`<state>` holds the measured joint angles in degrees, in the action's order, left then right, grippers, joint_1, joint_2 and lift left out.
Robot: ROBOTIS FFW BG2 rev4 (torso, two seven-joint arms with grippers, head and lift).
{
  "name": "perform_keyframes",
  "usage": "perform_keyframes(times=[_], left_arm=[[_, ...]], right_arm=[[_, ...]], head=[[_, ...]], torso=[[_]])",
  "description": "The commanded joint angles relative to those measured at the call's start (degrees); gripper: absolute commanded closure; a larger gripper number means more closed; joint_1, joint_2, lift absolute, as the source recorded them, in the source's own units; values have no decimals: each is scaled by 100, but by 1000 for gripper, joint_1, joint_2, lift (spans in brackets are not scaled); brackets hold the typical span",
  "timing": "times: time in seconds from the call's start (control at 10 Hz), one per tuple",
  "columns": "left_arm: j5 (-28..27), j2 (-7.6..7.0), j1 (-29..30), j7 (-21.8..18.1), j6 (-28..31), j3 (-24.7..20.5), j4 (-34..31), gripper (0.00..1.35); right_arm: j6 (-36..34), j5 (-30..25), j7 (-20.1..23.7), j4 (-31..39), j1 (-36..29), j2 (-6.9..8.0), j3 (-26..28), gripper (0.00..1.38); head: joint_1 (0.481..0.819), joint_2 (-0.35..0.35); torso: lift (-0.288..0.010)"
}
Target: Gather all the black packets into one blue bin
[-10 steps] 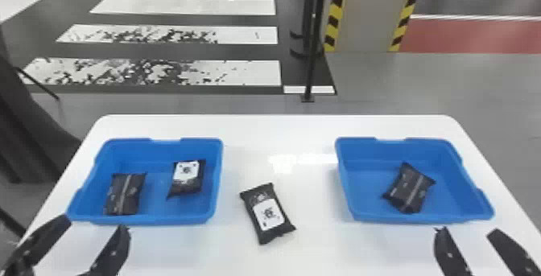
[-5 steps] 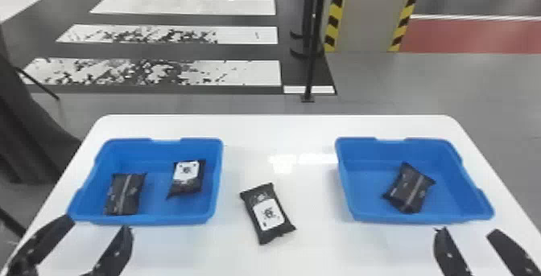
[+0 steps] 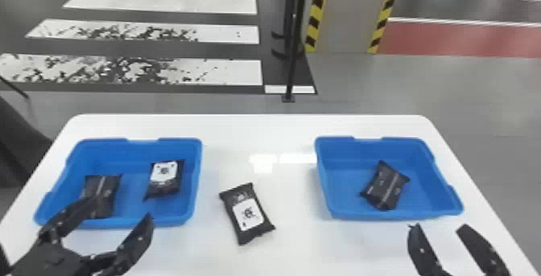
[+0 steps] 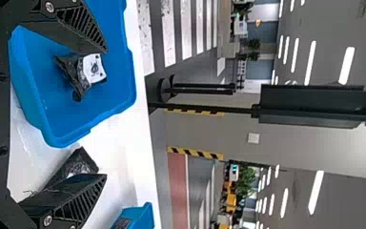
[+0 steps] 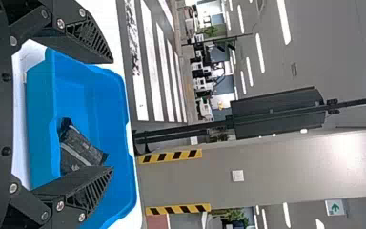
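In the head view the left gripper (image 3: 120,210) has advanced to the left blue bin (image 3: 177,217), probably bound for the loose black packet (image 3: 247,215) between the bins, well in from the worktop's (image 3: 261,126) far edge. Left wrist view: fingers wide apart, grasping nothing. Right wrist view: right gripper (image 5: 112,115) spread and empty, one packet (image 5: 78,148) inside the right blue bin (image 5: 38,119).

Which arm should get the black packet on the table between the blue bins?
Probably the left. Its claw is open and nearer the loose packet than the right claw is. The left bin already holds two packets, so the drop-off looks close too.
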<state>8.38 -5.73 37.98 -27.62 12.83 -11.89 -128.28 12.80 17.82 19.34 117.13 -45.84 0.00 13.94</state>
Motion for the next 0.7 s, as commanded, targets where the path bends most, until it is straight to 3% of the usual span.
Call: perform_keyframes(times=[0.0,0.2,0.3,0.5,0.6], left_arm=[[-232,-297,-535,-15,629,515,95,98],[-472,-763,-1576,2,1234,1532,517,98],[-552,-851,-2153,46,1431,1909,1051,101],[-701,-824,-3390,161,1965,2629,2486,101],[-918,-816,-3924,187,1951,3063,2936,96]], right_arm=[[0,12,0,-6,0,5,0,240],[0,23,0,-21,14,5,-11,240],[0,35,0,-35,28,5,-34,240],[0,57,0,-91,56,5,-46,240],[0,69,9,-91,70,5,-46,240]], head=[[695,-111],[695,-172],[695,-222],[695,-268],[695,-276]], torso=[[-110],[-110],[-110],[-110],[-110]])
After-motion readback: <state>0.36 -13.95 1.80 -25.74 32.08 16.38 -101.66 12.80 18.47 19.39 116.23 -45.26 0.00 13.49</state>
